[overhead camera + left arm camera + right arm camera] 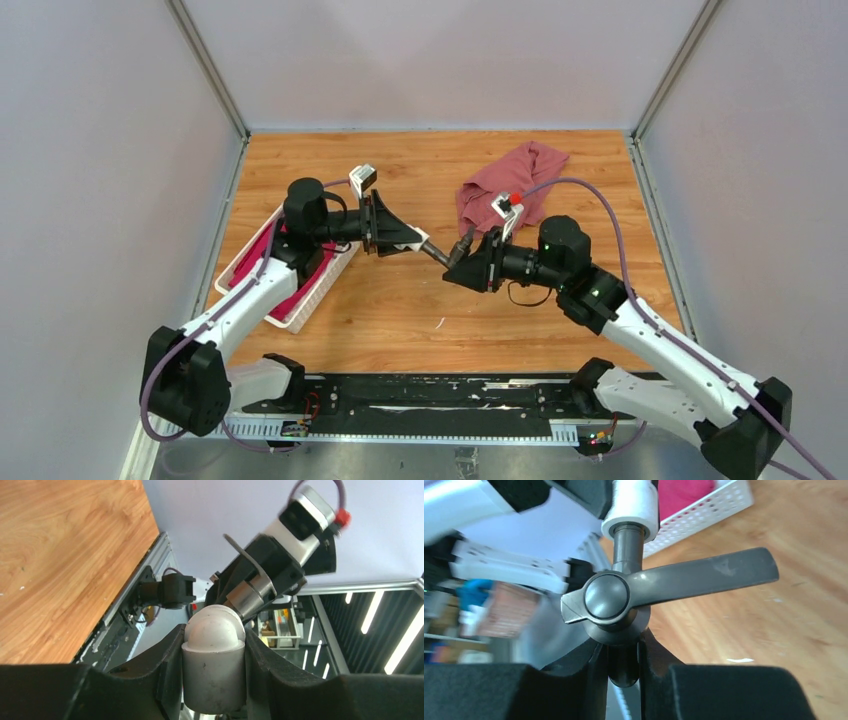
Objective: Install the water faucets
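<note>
- The basket [325, 285] lies at the left of the bench [400, 310], with fabric [256, 262] in it; the left arm reaches across above it.
- The cloth [512, 178] lies on the bench far and right of centre, behind the right arm's wrist.
- The end effectors meet tip to tip above the middle of the bench: the left end effector [420, 242] from the left, the right end effector [458, 266] from the right and slightly nearer.
- The fitting [214, 666] sits between the left end effector's fingers.
- The tap [674, 580] sits between the right end effector's fingers.
- The tap's stem enters the fitting's end, the two touching.
</note>
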Controlling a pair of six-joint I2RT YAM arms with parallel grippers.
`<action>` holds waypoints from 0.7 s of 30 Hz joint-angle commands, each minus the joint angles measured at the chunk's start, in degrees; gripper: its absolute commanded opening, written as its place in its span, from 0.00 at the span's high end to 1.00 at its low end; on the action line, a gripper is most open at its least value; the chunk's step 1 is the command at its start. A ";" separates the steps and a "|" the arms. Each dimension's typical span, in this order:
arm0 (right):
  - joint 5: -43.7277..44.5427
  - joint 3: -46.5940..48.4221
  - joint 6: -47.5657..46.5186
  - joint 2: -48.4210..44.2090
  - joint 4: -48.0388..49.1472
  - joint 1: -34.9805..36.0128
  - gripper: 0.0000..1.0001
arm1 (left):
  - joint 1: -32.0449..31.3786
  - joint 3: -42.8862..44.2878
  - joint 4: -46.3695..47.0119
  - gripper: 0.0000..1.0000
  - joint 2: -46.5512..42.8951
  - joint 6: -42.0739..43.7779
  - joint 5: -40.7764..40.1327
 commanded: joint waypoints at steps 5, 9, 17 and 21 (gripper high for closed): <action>-20.56 -11.32 46.58 2.42 27.92 -14.08 0.23 | -0.34 0.34 0.10 1.00 -3.33 7.43 2.18; -13.14 -8.07 27.25 -5.41 4.14 -15.53 0.11 | -0.34 0.01 0.10 1.00 -3.40 6.05 0.55; 2.78 3.93 -8.68 -18.43 -24.09 -13.87 0.14 | -0.34 -0.17 0.11 1.00 -2.18 0.93 -0.80; 10.02 10.13 -16.82 -17.46 -28.68 -7.52 0.14 | -0.34 -0.02 0.11 1.00 -1.52 -0.20 -1.51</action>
